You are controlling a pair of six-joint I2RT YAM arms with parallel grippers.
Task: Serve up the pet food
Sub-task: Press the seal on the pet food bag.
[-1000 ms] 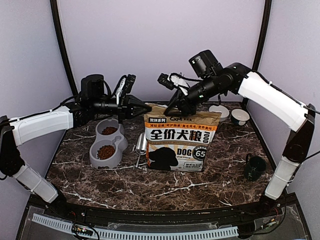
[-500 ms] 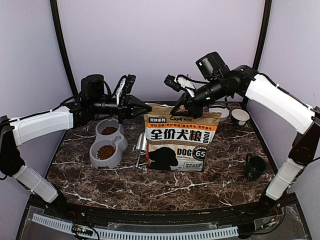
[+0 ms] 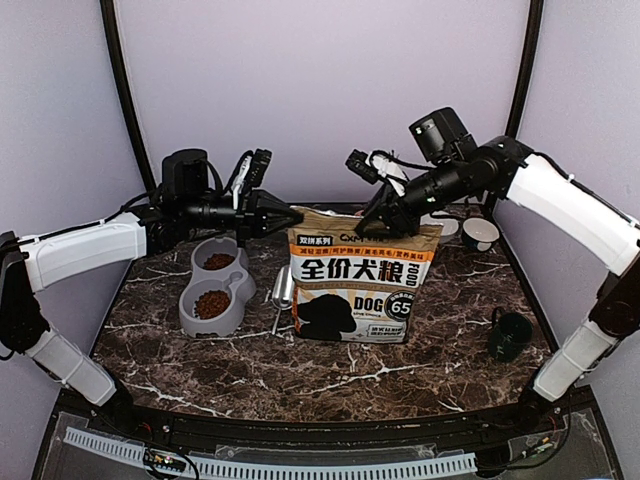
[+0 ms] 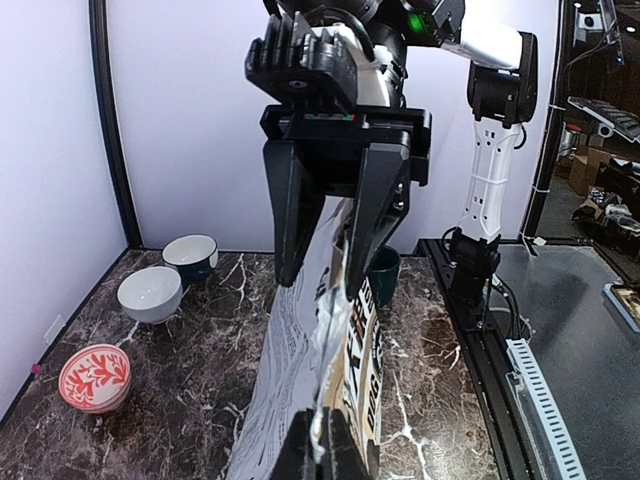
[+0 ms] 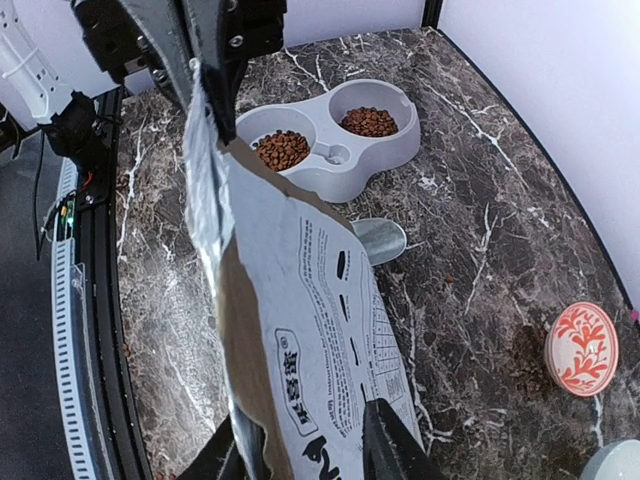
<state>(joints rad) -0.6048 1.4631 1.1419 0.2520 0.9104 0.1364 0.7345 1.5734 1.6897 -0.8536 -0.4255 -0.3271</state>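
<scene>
From above, a printed dog-food bag [image 3: 365, 275] is standing upright in the middle of the marble bench [image 3: 400, 375]. The left jaws are pinching its top left corner, closed tight on it, while the right jaws are hanging parted over the top edge further right. The pet food [image 3: 211, 304] is lying in both cups of a grey double bowl [image 3: 238, 285] just left of the bag, and a metal scoop [image 3: 282, 290] is resting between bowl and bag. A dark mug [image 3: 510, 336] is sitting well off to the right. In the left wrist view, the left jaws are gripping the crumpled top edge at the bottom of the picture, and the right jaws opposite are standing apart, straddling that edge. A red patterned bowl [image 4: 93, 377] is sitting near the left wall. In the right wrist view, the right fingers [image 5: 392, 440] are flanking the bag. Whether either one is actually touching the paper is hard to tell. Beyond them, the left jaws are holding the far corner, and the pet food is filling both cups of the double bowl.
</scene>
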